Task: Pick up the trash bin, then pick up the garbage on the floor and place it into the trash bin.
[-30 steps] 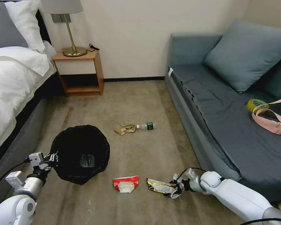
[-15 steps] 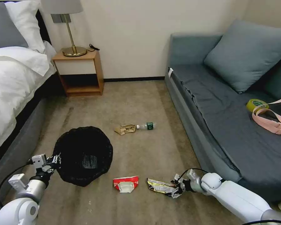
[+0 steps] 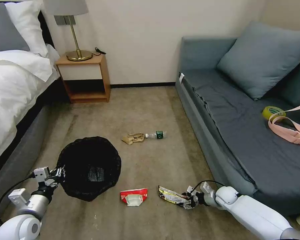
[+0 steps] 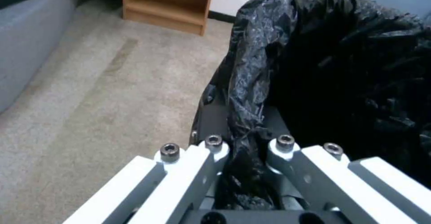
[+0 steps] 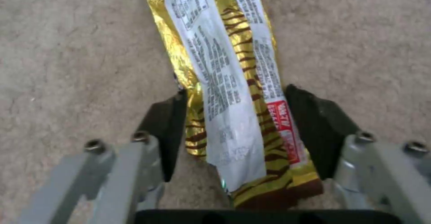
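Left tool [image 3: 58,173] is clamped tight, right tool [image 3: 189,201] low with fingers spread.

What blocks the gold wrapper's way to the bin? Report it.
Nothing visible does. The right gripper straddles the gold wrapper; the red-and-white wrapper lies on the floor between it and the trash bin, easily cleared once lifted.

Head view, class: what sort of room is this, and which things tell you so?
Most likely a bedroom or hotel room: a bed with white linen, a nightstand bearing a lamp, and a grey sofa across the carpet.
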`<state>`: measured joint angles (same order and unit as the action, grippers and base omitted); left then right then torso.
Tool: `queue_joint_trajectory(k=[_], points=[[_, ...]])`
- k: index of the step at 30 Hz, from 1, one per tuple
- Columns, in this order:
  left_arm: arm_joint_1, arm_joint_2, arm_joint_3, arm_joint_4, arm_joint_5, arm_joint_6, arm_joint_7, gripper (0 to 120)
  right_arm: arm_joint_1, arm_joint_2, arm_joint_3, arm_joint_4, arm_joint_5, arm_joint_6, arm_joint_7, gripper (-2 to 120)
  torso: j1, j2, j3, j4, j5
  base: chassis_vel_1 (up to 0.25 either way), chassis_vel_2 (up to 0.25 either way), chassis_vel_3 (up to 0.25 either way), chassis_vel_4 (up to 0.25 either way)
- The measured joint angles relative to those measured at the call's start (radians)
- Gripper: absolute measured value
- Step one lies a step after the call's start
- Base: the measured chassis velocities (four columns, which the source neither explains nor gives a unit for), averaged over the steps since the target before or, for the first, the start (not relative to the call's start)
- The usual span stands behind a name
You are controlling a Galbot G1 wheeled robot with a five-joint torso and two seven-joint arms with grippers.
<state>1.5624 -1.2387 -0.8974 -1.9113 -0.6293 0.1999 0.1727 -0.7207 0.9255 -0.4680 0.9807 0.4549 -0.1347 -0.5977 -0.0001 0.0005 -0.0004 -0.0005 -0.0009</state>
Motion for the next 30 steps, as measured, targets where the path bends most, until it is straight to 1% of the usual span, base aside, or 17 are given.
queue_joint_trajectory(k=[1, 2, 5, 6, 7, 11, 12, 13, 14, 15, 16, 17, 18, 20, 26, 30], points=[[0.000, 0.000, 0.000, 0.000, -0.001, 0.000, 0.000, 4, -0.001, 0.000, 0.001, 0.000, 0.000, 0.001, 0.005, 50, 0.000, 0.000, 0.000, 0.0001, 0.0000, 0.000, 0.000, 0.000, 0.000], [0.000, 0.000, 0.000, 0.000, -0.001, 0.000, 0.000, 4, -0.001, 0.000, 0.001, 0.000, 0.000, 0.001, 0.005, 50, 0.000, 0.000, 0.000, 0.0001, 0.0000, 0.000, 0.000, 0.000, 0.000], [-0.003, 0.001, 0.000, 0.000, -0.001, 0.000, 0.000, 4, -0.003, 0.000, 0.001, -0.003, 0.000, 0.008, 0.010, 38, 0.000, 0.000, 0.000, 0.0003, 0.0002, 0.000, 0.000, 0.000, 0.000], [-0.003, 0.000, 0.000, 0.000, -0.001, 0.000, 0.000, 4, -0.003, 0.000, 0.001, -0.003, 0.000, 0.009, 0.010, 36, 0.000, 0.000, 0.000, 0.0003, 0.0003, 0.000, 0.000, 0.000, 0.000], [-0.003, 0.000, 0.000, 0.000, -0.001, 0.000, 0.000, 4, -0.003, 0.000, 0.001, -0.003, 0.000, 0.009, 0.010, 36, 0.000, 0.000, 0.000, 0.0003, 0.0003, 0.000, 0.000, 0.000, 0.000], [-0.008, -0.005, 0.005, -0.001, 0.000, 0.000, 0.000, 4, 0.000, -0.003, 0.003, 0.000, 0.006, 0.012, 0.010, 21, 0.000, 0.000, 0.000, 0.0010, 0.0013, 0.000, 0.000, 0.000, 0.000], [-0.008, -0.005, 0.005, -0.001, 0.000, 0.000, 0.000, 4, 0.000, -0.003, 0.003, 0.000, 0.006, 0.012, 0.010, 21, 0.000, 0.000, 0.000, 0.0010, 0.0013, 0.000, 0.000, 0.000, 0.000], [-0.009, -0.005, 0.007, -0.001, 0.001, 0.000, 0.000, 4, -0.001, -0.004, 0.009, 0.002, 0.007, 0.012, 0.013, 16, 0.000, -0.001, 0.001, 0.0008, 0.0023, 0.000, 0.000, 0.000, 0.000], [-0.010, -0.006, 0.008, -0.002, 0.001, 0.000, -0.001, 4, -0.002, -0.005, 0.016, 0.004, 0.007, 0.012, 0.015, 13, 0.000, -0.001, 0.001, 0.0014, 0.0026, 0.000, 0.000, 0.000, 0.000], [-0.011, -0.006, 0.009, -0.002, 0.002, 0.000, -0.001, 4, -0.004, -0.006, 0.019, 0.006, 0.008, 0.011, 0.015, 10, 0.000, -0.001, 0.001, 0.0014, 0.0026, 0.000, 0.000, 0.000, 0.000], [-0.014, -0.006, 0.011, -0.002, 0.003, 0.001, -0.003, 4, -0.005, -0.010, 0.027, 0.015, 0.012, 0.009, 0.016, 2, 0.000, -0.001, 0.001, 0.0009, 0.0024, 0.000, 0.000, 0.000, 0.000], [-0.014, -0.006, 0.011, -0.002, 0.003, 0.001, -0.003, 4, -0.005, -0.010, 0.027, 0.015, 0.012, 0.009, 0.016, 2, 0.000, -0.001, 0.001, 0.0009, 0.0024, 0.000, 0.000, 0.000, 0.000], [-0.018, -0.006, 0.014, -0.002, 0.003, 0.003, -0.004, 4, -0.005, -0.015, 0.037, 0.025, 0.016, 0.008, 0.016, 0, 0.000, -0.001, 0.001, 0.0009, 0.0024, 0.000, 0.000, 0.000, 0.000], [-0.025, -0.006, 0.019, 0.001, 0.004, 0.004, -0.007, 4, 0.000, -0.025, 0.054, 0.043, 0.025, 0.006, 0.019, 0, 0.000, -0.001, 0.001, 0.0006, 0.0017, 0.000, 0.000, 0.000, 0.000], [-0.039, -0.011, 0.037, 0.016, 0.009, 0.011, -0.015, 4, 0.022, -0.048, 0.099, 0.100, 0.049, 0.003, 0.028, 0, 0.000, -0.001, 0.001, 0.0005, 0.0013, 0.000, 0.000, 0.000, 0.000], [-0.042, -0.012, 0.051, 0.022, 0.014, 0.014, -0.018, 4, 0.056, -0.079, 0.156, 0.235, 0.080, -0.004, 0.053, 0, 0.000, -0.001, 0.000, 0.0008, 0.0007, 0.000, 0.000, 0.000, 0.000]])
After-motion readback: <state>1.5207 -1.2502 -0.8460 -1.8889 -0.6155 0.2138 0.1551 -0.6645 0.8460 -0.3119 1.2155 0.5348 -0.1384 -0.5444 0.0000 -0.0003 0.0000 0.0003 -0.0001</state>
